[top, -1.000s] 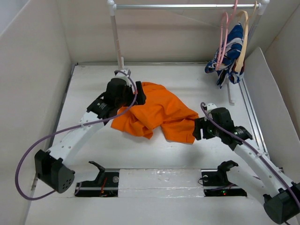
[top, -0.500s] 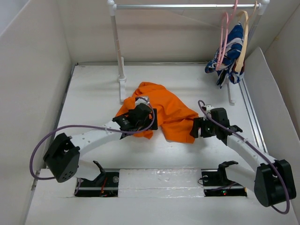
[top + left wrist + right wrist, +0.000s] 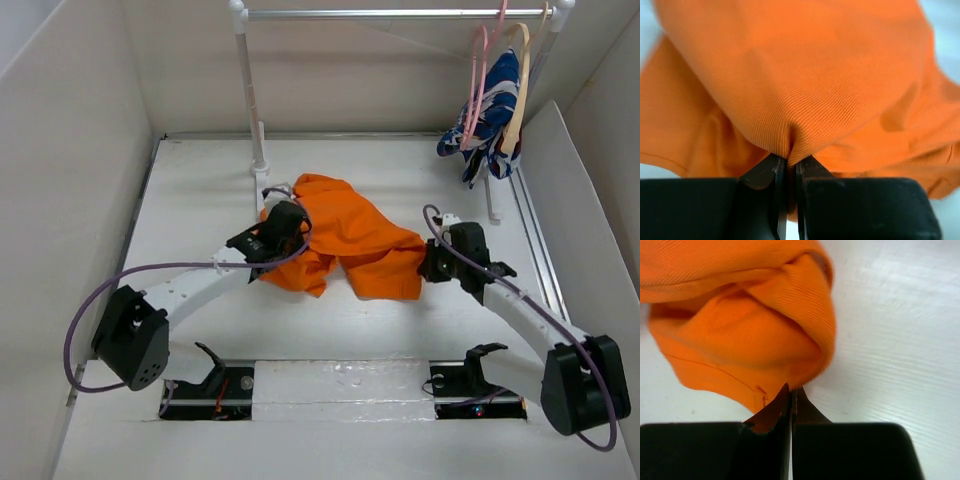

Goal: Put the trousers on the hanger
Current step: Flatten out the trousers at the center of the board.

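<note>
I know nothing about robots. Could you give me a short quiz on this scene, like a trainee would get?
1. True or false: the trousers already hang on the pink hanger.
2. What does the left gripper pinch? A) a fold of orange cloth B) the hanger C) nothing
3. Fill in: the pink hanger hangs from the ___ at the back right.
Key: 1 false, they lie crumpled on the table. 2 A. 3 rail.

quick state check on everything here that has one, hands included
trousers, crumpled on the table, not yet hung
pink hanger, hanging on the rail, bare
tan hanger, on the rail beside the blue-and-white garment
left hand, shut on a trousers fold
right hand, shut on the trousers' edge
</note>
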